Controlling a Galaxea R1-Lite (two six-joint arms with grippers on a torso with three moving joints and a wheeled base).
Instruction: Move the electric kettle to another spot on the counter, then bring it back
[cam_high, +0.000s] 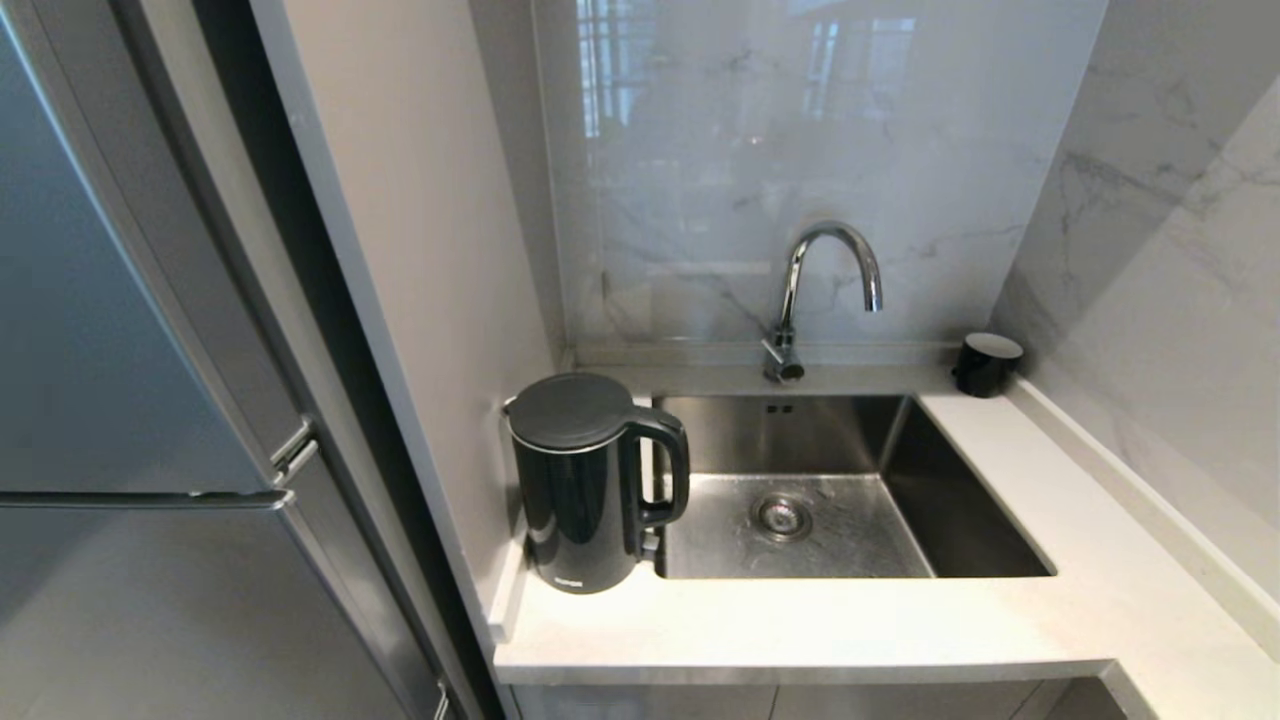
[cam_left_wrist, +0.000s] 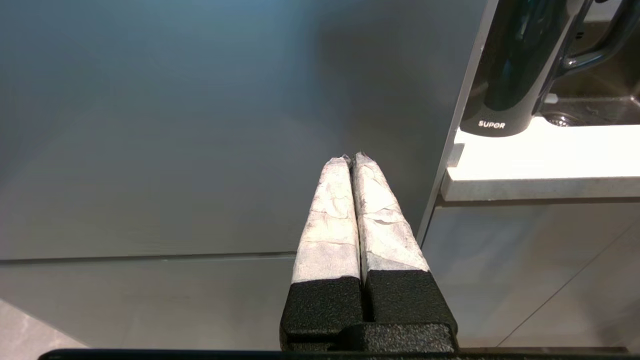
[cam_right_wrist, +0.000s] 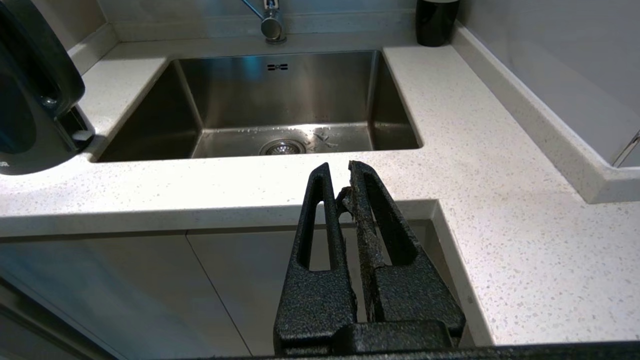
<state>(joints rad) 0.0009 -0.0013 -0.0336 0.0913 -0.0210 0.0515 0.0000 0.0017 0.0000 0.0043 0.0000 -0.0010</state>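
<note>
Pale speckled stone is forming the counter (cam_high: 800, 620), which is wrapping around a corner under glossy marble-look wall panels, with a tall grey fridge door (cam_high: 120, 400) filling the left of the head view.

One kettle (cam_high: 585, 480), one sink (cam_high: 960, 500), one tap (cam_high: 815, 295) and one small black cup (cam_high: 987, 363) are showing.

The kettle is standing upright at lower centre-left of the head view, on the narrow strip of counter between the side panel and the sink's left rim. Its long axis is running vertically, its lid is sitting flat and shut, its loop handle is pointing toward the right of the frame, over the sink's edge, and its small spout is facing left toward the panel. White lettering is showing near its base, facing the counter's front edge.

The sink is holding nothing but its drain (cam_high: 782, 515) and some water marks. The tap is arching over it from the back ledge. The cup is sitting in the back right corner of the counter, well apart from the kettle; what it is holding cannot be told.

Neither arm is appearing in the head view. In the left wrist view the left gripper (cam_left_wrist: 353, 157) is hanging below counter level in front of the fridge door, its pale taped fingers (cam_left_wrist: 330, 220) pressed together on nothing. In the right wrist view the right gripper (cam_right_wrist: 340, 172) is sitting in front of the cabinet fronts (cam_right_wrist: 225, 280) below the counter's edge, its black fingers nearly meeting at the tips, gripping nothing.
</note>
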